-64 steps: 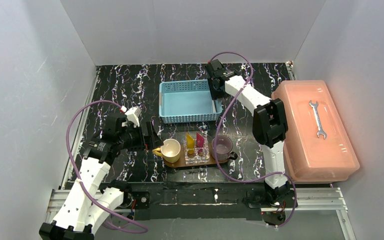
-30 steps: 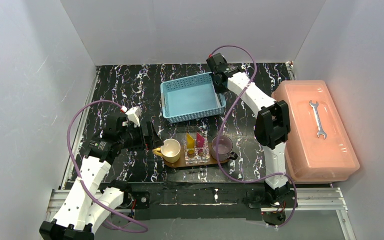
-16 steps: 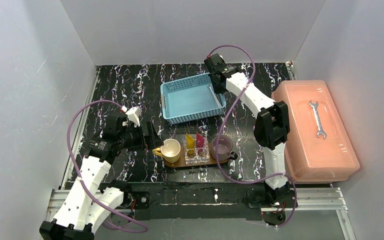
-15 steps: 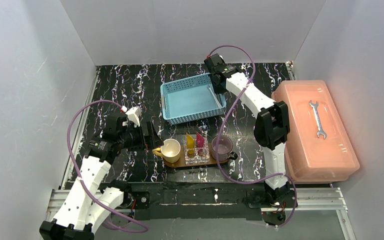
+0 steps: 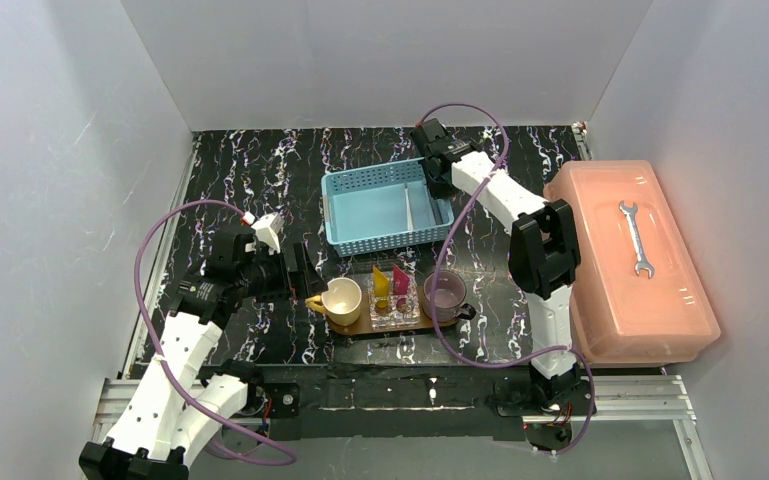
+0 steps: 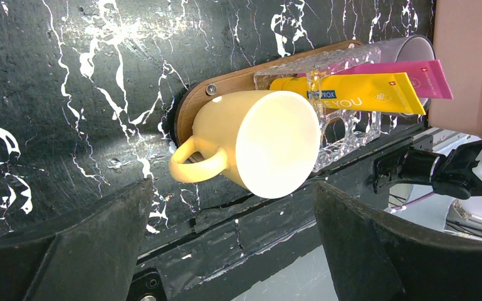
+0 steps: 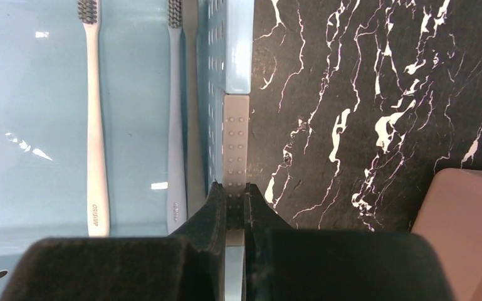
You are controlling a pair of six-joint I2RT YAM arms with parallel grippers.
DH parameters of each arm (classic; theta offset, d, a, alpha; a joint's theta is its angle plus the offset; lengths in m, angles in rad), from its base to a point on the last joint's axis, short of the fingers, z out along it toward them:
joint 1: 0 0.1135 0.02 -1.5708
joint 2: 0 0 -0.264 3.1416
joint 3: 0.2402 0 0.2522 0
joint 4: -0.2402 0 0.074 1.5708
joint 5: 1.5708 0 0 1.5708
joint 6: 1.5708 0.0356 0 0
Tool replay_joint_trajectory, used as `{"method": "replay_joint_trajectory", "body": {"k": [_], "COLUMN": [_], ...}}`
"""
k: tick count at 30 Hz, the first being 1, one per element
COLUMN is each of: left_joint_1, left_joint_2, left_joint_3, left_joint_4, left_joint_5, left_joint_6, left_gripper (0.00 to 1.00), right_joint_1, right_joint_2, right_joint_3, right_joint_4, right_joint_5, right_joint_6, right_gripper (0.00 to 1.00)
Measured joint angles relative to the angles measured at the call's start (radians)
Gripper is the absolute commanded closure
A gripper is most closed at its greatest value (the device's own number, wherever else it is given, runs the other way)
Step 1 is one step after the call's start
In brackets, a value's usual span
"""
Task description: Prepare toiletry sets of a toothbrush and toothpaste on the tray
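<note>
Toothbrush (image 7: 96, 125): slim, whitish, dark-bristled

Before me the tray (image 6: 230, 85) bears the left cup (image 6: 269, 141), the toothpaste tubes (image 6: 357, 94) in a holder (image 6: 351, 128) mid-tray and the right cup (image 5: 445, 293), while behind it three toothbrushes (image 7: 95, 125) lie in the basket (image 5: 380, 238).

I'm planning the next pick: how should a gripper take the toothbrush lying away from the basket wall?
Probably mid-handle, from straight above, closing across its width: the toothbrush lies flat on the basket floor with bare floor either side.
</note>
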State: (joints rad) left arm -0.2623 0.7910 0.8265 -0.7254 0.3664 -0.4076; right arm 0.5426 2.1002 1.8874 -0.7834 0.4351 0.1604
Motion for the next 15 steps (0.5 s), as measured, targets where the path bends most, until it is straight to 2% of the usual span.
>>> {"method": "replay_joint_trajectory", "body": {"k": [4,7,15], "left_joint_1": [0.000,0.000,0.000], "left_joint_2": [0.000,0.000,0.000], "left_joint_3": [0.000,0.000,0.000], "left_joint_4": [0.000,0.000,0.000], "left_joint_5": [0.000,0.000,0.000], "left_joint_6": [0.000,0.000,0.000], "left_gripper": [0.02,0.02,0.02], "right_joint_1": [-0.005,-0.009,-0.011], "right_joint_2": [0.005,0.014,0.035], "right_joint_3": [-0.012,-0.012,-0.018], "right_joint_4": [0.003,0.008,0.024], "right_joint_5": [-0.016,-0.024,-0.031], "right_joint_6": [0.005,0.007,0.018], "right_gripper": [0.97,0.77,0.56]}}
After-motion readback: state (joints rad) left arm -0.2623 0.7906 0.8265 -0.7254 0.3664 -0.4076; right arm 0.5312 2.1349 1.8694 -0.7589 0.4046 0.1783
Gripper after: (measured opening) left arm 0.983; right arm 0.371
